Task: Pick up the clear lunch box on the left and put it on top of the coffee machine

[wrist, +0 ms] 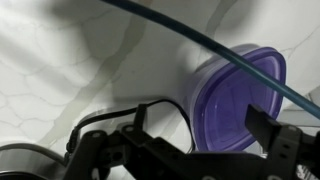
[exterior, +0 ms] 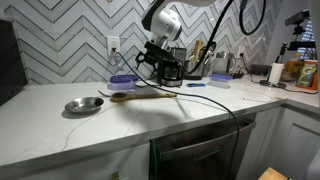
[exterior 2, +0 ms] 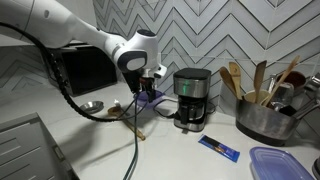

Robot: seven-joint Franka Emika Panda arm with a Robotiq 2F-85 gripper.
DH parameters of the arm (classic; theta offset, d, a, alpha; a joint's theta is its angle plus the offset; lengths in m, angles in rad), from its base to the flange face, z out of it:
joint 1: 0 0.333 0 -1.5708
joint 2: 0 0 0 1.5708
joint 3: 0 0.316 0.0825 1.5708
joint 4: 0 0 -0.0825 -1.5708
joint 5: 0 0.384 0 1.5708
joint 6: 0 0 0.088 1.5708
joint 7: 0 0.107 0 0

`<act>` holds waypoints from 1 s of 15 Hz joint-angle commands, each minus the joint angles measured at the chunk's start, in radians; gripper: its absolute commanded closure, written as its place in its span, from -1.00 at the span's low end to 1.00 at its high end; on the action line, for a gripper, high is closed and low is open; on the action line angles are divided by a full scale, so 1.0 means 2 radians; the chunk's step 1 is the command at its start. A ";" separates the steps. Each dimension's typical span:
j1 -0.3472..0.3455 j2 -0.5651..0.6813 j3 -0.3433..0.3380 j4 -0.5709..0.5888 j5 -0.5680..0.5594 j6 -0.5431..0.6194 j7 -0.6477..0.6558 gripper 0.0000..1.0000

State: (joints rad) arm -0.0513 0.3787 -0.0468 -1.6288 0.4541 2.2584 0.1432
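The clear lunch box (wrist: 235,95) is a shallow, round-cornered plastic container with a smooth purple-violet lid. It sits flat on the white, grey-veined stone surface (exterior: 60,125). In both exterior views it lies beside the coffee machine (exterior 2: 190,95), a black boxy drip maker with silver trim and a dark glass carafe in its front.

The hand (wrist: 200,125) hangs just above the lunch box with its black fingers spread wide and nothing held between them. In the wrist view the lid lies under the gap, closer to one fingertip (wrist: 265,125) than the other. Whether any finger touches the box cannot be told.

A dark cable (wrist: 200,35) crosses that view over the lid. A round, shiny metal bowl (exterior: 83,105) and a long wooden spoon (exterior: 145,95) rest on the surface nearby.
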 commanded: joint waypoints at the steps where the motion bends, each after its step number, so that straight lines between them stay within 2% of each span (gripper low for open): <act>1: -0.009 0.007 0.012 0.007 0.000 0.007 -0.004 -1.00; 10: -0.014 0.052 0.030 0.027 0.009 0.063 -0.015 -1.00; 12: -0.019 0.061 0.038 0.031 0.018 0.074 -0.023 -0.90; 13: -0.022 0.065 0.042 0.033 0.020 0.077 -0.026 -0.77; 14: -0.023 0.069 0.046 0.035 0.022 0.080 -0.028 -0.75; 15: -0.026 0.072 0.050 0.038 0.024 0.079 -0.031 -0.56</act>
State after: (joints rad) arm -0.0721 0.4883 0.0150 -1.5816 0.4661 2.4014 0.1213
